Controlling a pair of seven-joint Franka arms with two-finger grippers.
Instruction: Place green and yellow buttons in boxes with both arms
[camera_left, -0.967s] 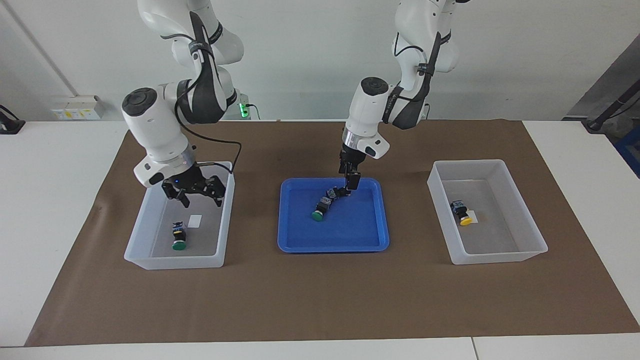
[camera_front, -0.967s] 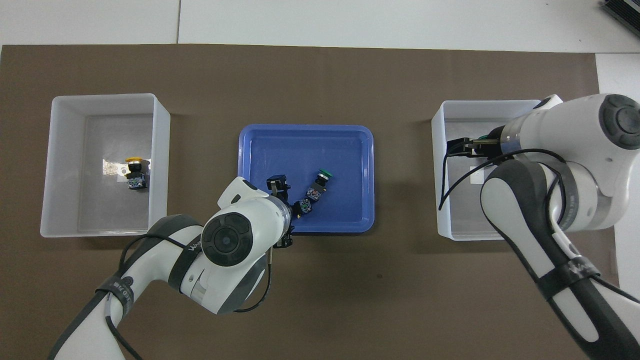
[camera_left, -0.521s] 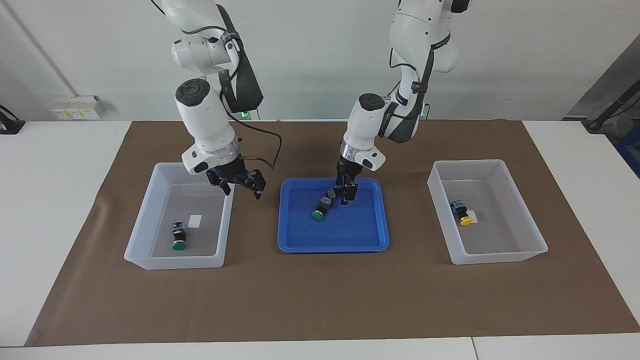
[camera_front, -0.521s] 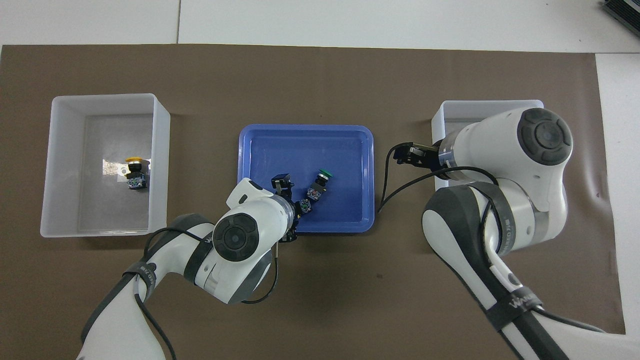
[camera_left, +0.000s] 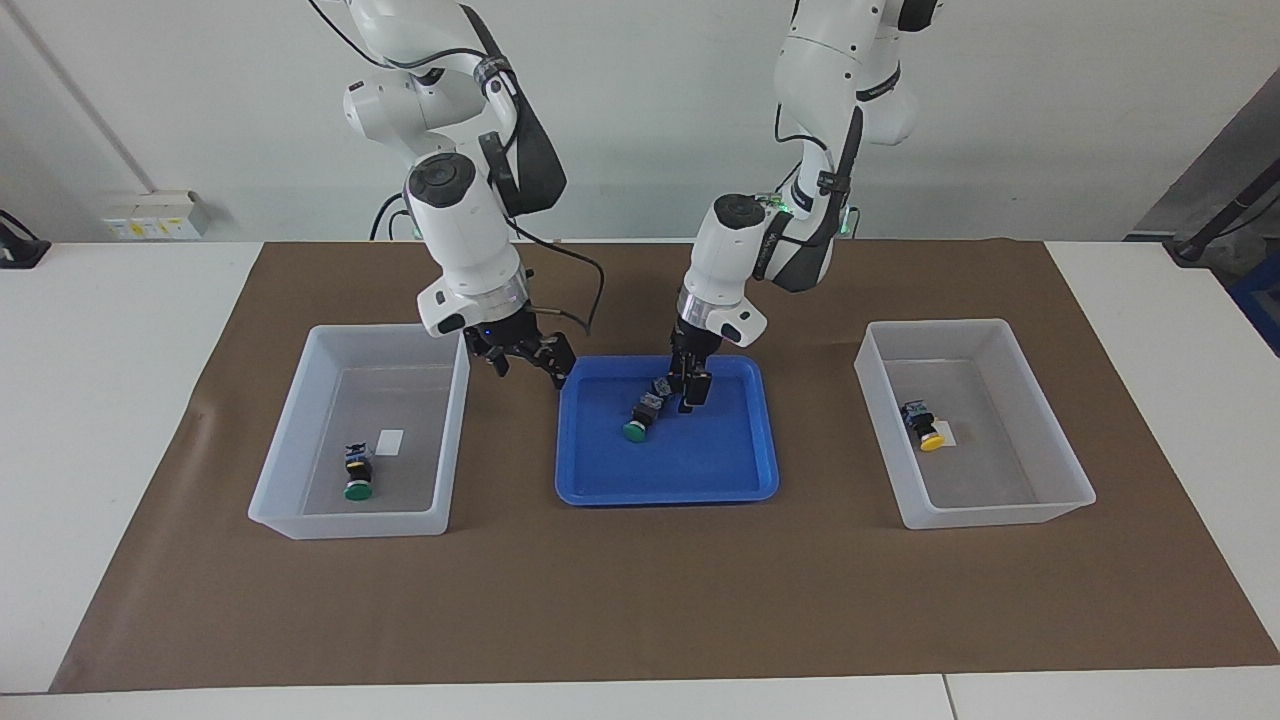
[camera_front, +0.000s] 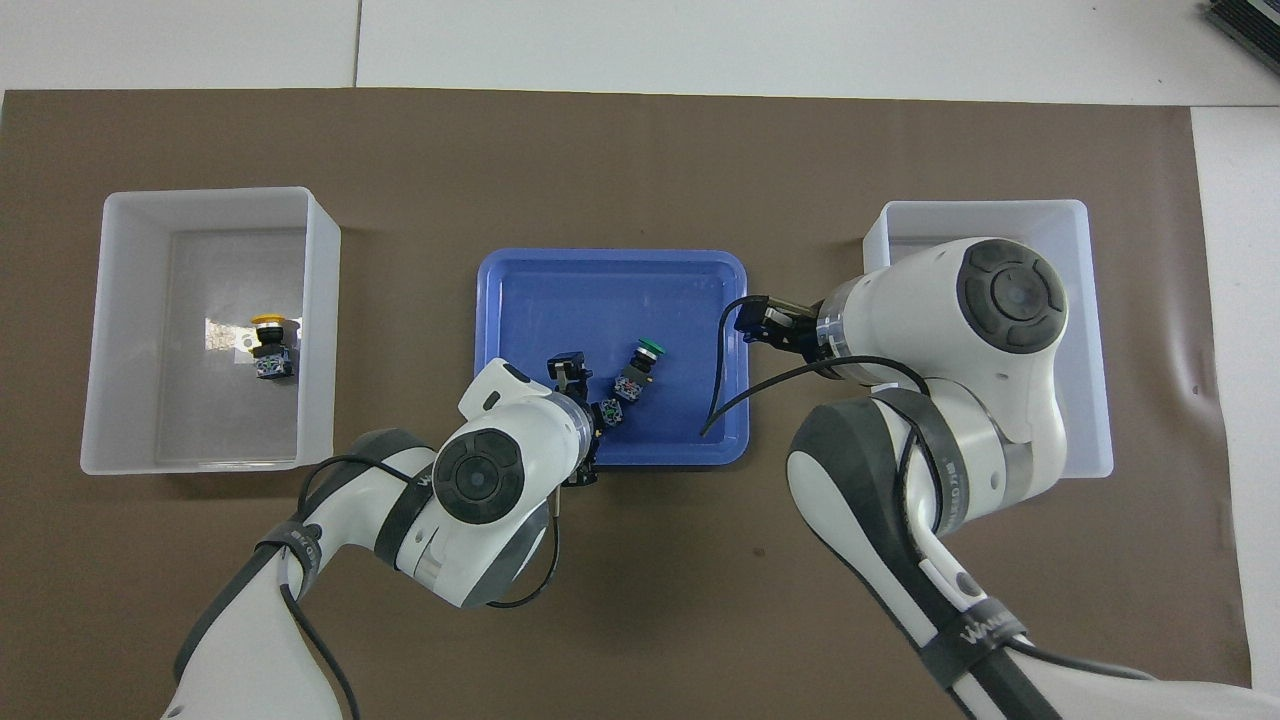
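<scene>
So the table (camera_left: 120, 420) has a brown mat (camera_left: 640, 600) over it, with two white bins and a blue tray (camera_left: 665, 490) between them. The left end effector (camera_left: 690, 395) is down inside the tray, at the edge closest to the robots. Its fingers sit around a small dark button body (camera_left: 662, 386), but I honestly can't tell if they've closed on it or whether its cap is yellow. A green button (camera_left: 640, 420) lies tipped on the tray floor just beside that end effector. The right end effector (camera_left: 528, 362) hangs in the air, jaws spread and empty, over the gap between the tray and the bin (camera_left: 300, 510) at its own end of the table. That bin holds a green button (camera_left: 357, 475). The other bin (camera_left: 1000, 515), well apart from the left end effector, holds a yellow button (camera_left: 925, 427).
</scene>
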